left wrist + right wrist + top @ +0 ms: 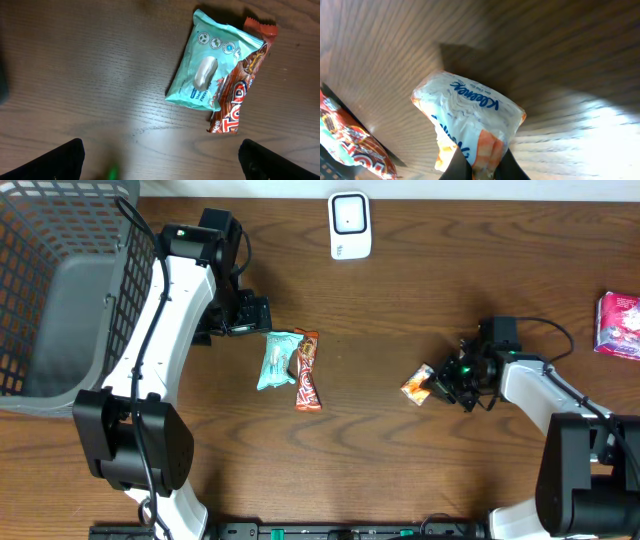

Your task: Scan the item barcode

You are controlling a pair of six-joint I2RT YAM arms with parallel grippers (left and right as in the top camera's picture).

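Kleenex pack (470, 120) pinched by one edge in right gripper (481, 169), right of table (400, 310) centre, well apart from scanner (350, 225). Left gripper (161, 159) spread wide, empty. Risk: soft wrapper slipping or twisting, barcode turned away.

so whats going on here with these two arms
The right claw is shut on a small Kleenex tissue pack, low over the wooden table. The left claw is wide open and holds nothing. It hovers by a teal snack packet and a red candy bar that lie touching each other. The white device at the far edge, probably the scanner, is well away from the pack, so nothing is being scanned yet.
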